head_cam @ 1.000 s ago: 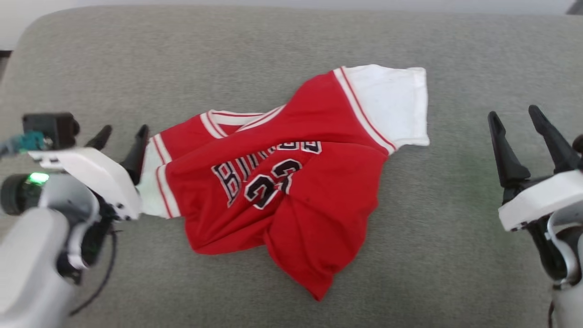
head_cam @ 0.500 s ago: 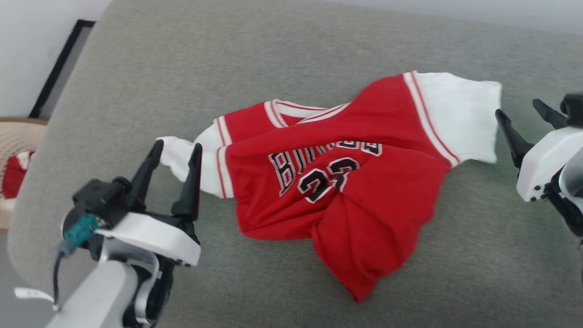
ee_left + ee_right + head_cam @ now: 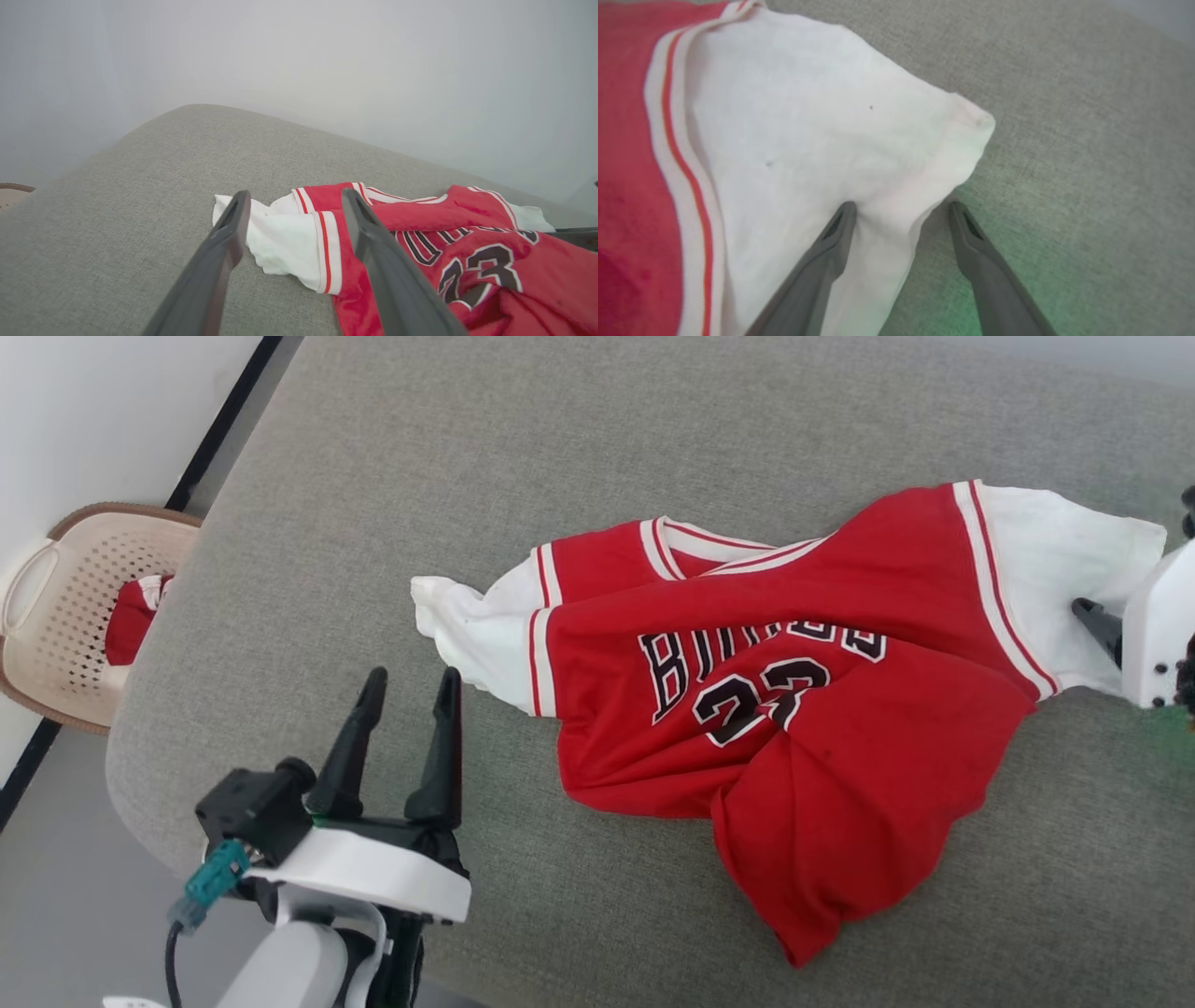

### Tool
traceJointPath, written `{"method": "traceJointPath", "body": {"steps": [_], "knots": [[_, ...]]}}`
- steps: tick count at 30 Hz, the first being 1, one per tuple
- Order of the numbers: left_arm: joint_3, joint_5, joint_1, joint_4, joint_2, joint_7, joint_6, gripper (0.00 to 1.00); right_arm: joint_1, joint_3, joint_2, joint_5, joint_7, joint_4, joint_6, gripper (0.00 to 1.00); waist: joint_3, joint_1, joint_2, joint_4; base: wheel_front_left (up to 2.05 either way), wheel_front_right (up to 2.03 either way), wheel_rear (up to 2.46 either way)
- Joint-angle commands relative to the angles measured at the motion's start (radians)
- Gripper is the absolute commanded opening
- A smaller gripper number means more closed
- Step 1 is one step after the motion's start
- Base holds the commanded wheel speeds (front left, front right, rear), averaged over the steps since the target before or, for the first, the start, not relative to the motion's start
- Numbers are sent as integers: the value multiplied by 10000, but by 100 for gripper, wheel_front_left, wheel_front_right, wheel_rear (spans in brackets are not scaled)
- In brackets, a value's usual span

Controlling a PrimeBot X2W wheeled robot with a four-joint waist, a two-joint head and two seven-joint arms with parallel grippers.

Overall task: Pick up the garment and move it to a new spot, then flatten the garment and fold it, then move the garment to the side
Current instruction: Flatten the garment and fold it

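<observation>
Left hand [image 3: 413,674] pulled clear of sleeve tip [image 3: 448,607], wide, empty | right hand [image 3: 902,205] wide, straddling far sleeve [image 3: 808,130] hem | garment [image 3: 822,775] crumpled on cushion [image 3: 560,448] | flatten, fold, move aside pending

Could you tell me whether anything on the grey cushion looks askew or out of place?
The shirt lies crumpled rather than flat. Its hem is bunched and folded over, the chest lettering is creased, and one white sleeve is twisted.

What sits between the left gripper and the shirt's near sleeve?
Nothing but bare grey cushion; the head view shows the left gripper open, short of the shirt sleeve.
</observation>
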Motion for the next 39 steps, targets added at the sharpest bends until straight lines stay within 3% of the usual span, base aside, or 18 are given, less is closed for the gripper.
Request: {"method": "traceJointPath", "body": {"steps": [1, 2, 3, 4, 15, 20, 26, 28, 29, 30, 39], "knots": [[76, 180, 158, -56, -76, -63, -79, 100, 355, 305, 272, 209, 404, 363, 7, 100, 63, 0, -1, 62, 0, 0, 0], [183, 295, 213, -74, -179, -64, -152, 100, 347, 500, 312, 371, 753, 489, 12, 100, 82, 0, -1, 78, 0, 0, 0], [321, 341, 270, -132, -313, -66, -228, 100, 351, 762, 318, 503, 1106, 553, 24, 77, 100, 0, -1, 91, 0, 0, 0], [441, 441, 350, -152, -441, -66, -313, 100, 346, 1002, 257, 617, 1265, 509, 41, 0, 110, 0, -1, 101, 0, 0, 0], [2082, 1454, 1256, -303, -1278, -63, -1054, 100, 26, 1380, -1350, 1712, 1206, -793, -8, 0, -73, 0, -1, -535, 0, 0, 0], [2607, 1745, 1465, -301, -1404, -63, -1368, 100, 899, 681, -2204, 2377, 1366, -1744, -7, 0, -209, 0, -1, -953, 0, 0, 0], [2833, 1944, 1419, -193, -1505, -62, -1630, 100, 2010, -184, -2207, 2678, 1342, -1881, -5, 0, -182, 0, -1, -1123, 0, 0, 0], [2857, 1999, 1351, -106, -1496, -62, -1713, 100, 2220, -358, -1956, 2529, 1198, -1690, -4, 16, -157, 0, -1, -1167, 0, 0, 0], [2862, 2006, 1300, -66, -1489, -64, -1767, 100, 2235, -478, -1801, 2441, 1081, -1552, -4, 52, -145, 0, -1, -1189, 0, 0, 0], [2836, 1999, 1215, -19, -1469, -62, -1819, 100, 2223, -554, -1666, 2308, 1012, -1445, -4, 100, -139, 0, -1, -1211, 0, 0, 0], [2674, 1931, 195, 36, -730, 1222, -2150, 100, 2169, -1208, -1009, 1644, 343, -1600, -5, 100, -328, 0, -1, -1634, 0, 0, 0]]}}
